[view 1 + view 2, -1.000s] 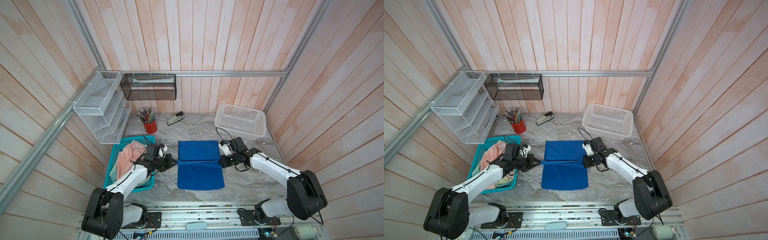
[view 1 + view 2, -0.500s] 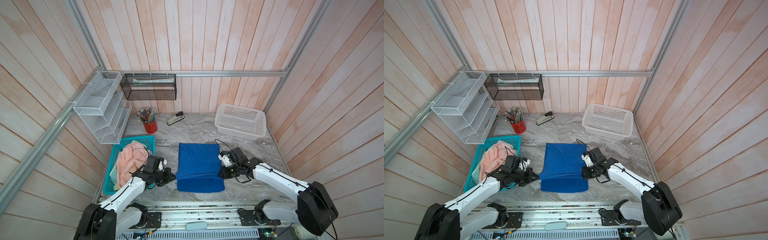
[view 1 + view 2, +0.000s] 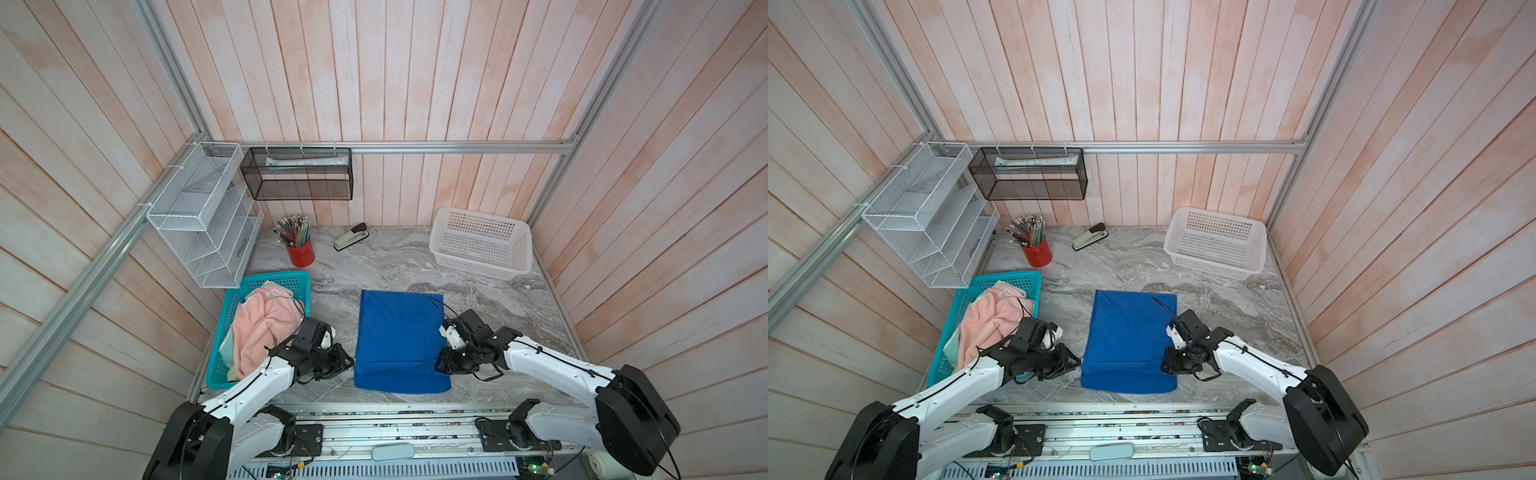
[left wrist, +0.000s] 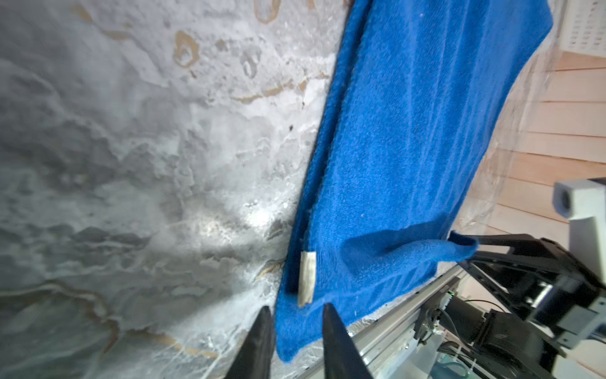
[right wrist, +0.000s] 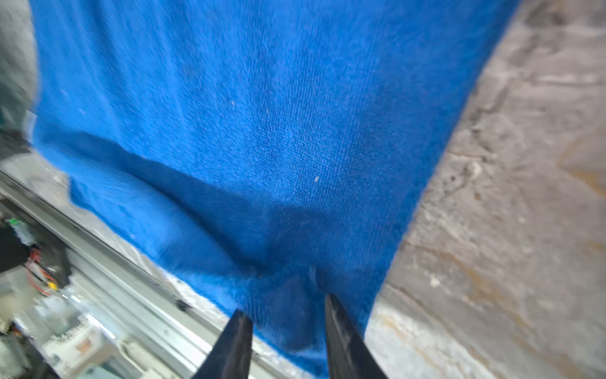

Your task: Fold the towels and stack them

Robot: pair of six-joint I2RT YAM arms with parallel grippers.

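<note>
A royal blue towel [image 3: 399, 332] [image 3: 1127, 332] lies folded on the marble table near its front edge. My left gripper [image 3: 347, 363] [image 4: 296, 308] is at the towel's front left corner. It is open, and the corner with a white label [image 4: 306, 279] lies loose between its fingers. My right gripper [image 3: 439, 366] [image 5: 286, 305] is at the front right corner, also open, with blue cloth lying slack between its fingers. A salmon-pink towel [image 3: 262, 332] [image 3: 984, 322] is heaped in a teal basket [image 3: 276, 277] at the left, and a pale yellow-and-teal towel [image 3: 226, 348] peeks out beneath it.
A white plastic basket [image 3: 482, 243] stands at the back right. A red cup of pencils [image 3: 300, 253] and a stapler [image 3: 351, 237] are at the back. A white wire rack [image 3: 203, 216] and a black mesh shelf [image 3: 297, 174] hang on the walls. A metal rail [image 3: 399, 409] runs along the front edge.
Both grippers moved from the towel's middle to its front edge, drawing the blue cloth with them. Their jaws, shut before, now stand apart and the cloth lies loose.
</note>
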